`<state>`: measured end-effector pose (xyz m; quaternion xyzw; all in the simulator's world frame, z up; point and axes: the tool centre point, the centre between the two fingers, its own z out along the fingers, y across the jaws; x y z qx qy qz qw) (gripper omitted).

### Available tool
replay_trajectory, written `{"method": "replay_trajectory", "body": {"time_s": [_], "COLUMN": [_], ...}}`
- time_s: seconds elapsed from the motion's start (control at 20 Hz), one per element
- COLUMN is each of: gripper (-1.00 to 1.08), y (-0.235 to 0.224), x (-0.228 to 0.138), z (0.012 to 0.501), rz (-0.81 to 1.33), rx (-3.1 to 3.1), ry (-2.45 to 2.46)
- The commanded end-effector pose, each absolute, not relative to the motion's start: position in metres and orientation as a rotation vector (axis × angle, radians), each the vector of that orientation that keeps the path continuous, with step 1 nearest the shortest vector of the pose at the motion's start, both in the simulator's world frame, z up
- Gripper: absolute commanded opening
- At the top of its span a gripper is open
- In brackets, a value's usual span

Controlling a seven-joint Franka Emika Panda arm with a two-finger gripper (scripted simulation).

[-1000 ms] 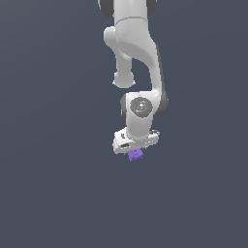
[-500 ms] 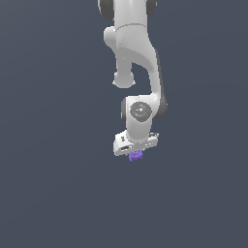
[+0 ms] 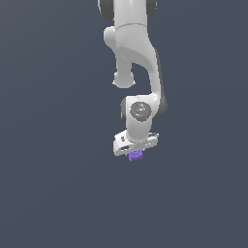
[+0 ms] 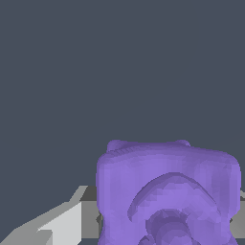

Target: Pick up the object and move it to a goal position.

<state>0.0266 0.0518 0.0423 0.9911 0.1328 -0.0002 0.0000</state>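
**Purple object sitting in the gripper, arm hanging over a plain grey field**

The white Panda arm point(image 3: 134, 53) is reaching down from the top of the exterior view, its wrist joint point(image 3: 141, 112) facing the camera. The gripper point(image 3: 135, 154) is pointing downward below the wrist, and its white hand body is tilting slightly, the end toward the exterior view's right sitting a little higher.

The purple object point(image 3: 135, 155) is showing directly under the hand body, touching it, small against the white gripper. Only its lower part is protruding; the fingers themselves are too small to make out in this view.

In the wrist view the object point(image 4: 167, 191) is filling much of the frame close to the camera, showing a rounded, lumpy body with a raised arc and a knob on its near face and two short nubs along its upper edge. A pale grey finger point(image 4: 57, 225) is lying beside it, with a darker grey strip running up against the object's flank. The jaws are appearing closed onto the object, holding it between them at a wide gap.

The surroundings are reading as uniform dark grey in both views.
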Motion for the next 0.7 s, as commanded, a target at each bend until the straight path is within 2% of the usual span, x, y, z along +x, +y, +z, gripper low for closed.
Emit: {"method": "replay_trajectory", "body": {"time_s": [0.0,0.3,0.65], "gripper": [-1.0,-1.0,-1.0], "y": [0.05,0.041,0.022], "x": [0.028,0.033,0.044], "z": [0.047,0.075,0.134], "rz": [0.001,0.001,0.001], "rx": [3.114,3.114,3.114], "ry": [0.417,0.417,0.418]}}
